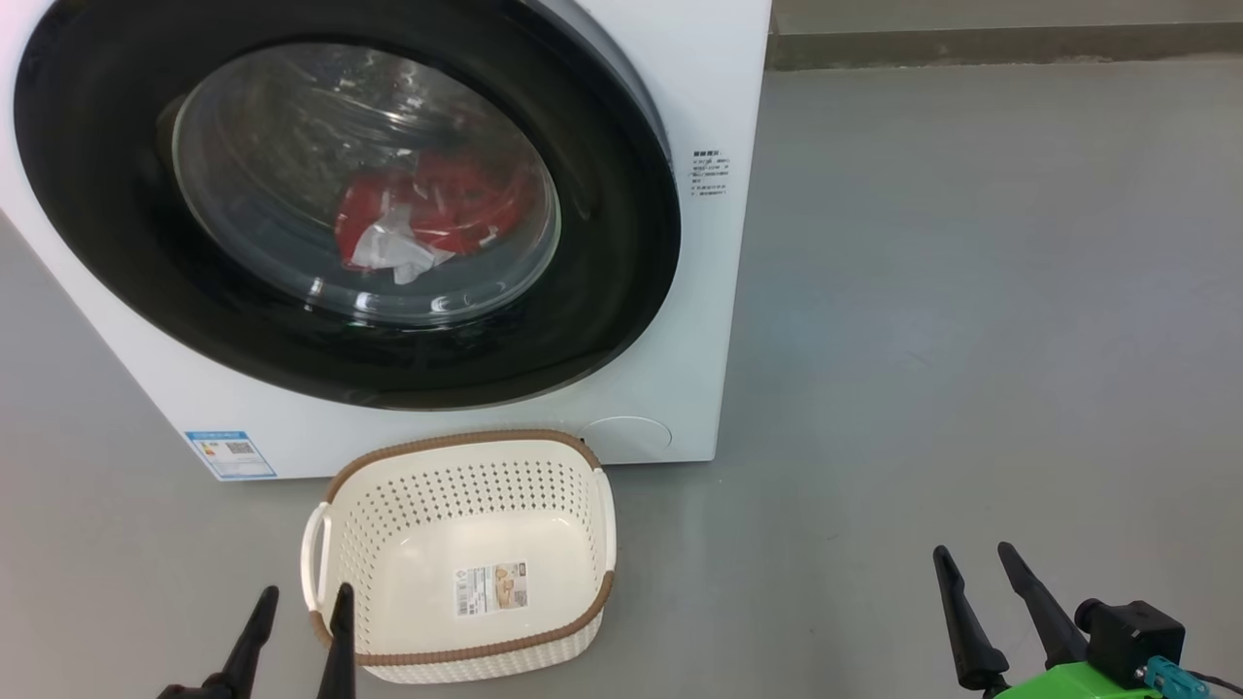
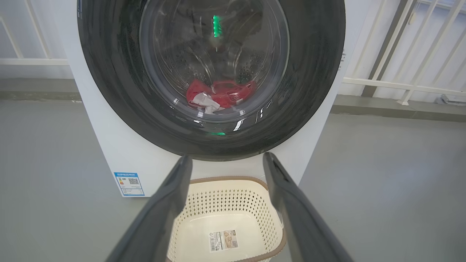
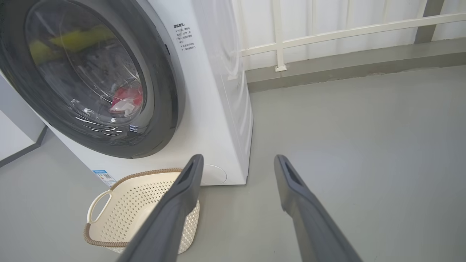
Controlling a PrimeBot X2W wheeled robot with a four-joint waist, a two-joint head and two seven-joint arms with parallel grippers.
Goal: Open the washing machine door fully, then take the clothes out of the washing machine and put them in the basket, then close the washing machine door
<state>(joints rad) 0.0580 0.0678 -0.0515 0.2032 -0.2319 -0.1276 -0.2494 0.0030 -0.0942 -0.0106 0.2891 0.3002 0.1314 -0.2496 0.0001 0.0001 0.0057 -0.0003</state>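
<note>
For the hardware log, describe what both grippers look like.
Left gripper: two long, dark, tapered fingers ending in points. Right gripper: matching fingers on a bright green mount, with a black camera block and a teal connector trailing a thin cable.

Grey floor (image 1: 971,291), white washing machine (image 1: 714,97) on it, basket (image 1: 456,485) just beside

Smooth grey floor (image 1: 971,291), faintly scuffed. Along its far edge runs a low grey kerb (image 3: 346,62), and a white railing (image 3: 346,31) stands on the kerb. In the right wrist view, a white wall (image 3: 14,134) with dark skirting (image 3: 22,151) meets the floor's left edge.
</note>
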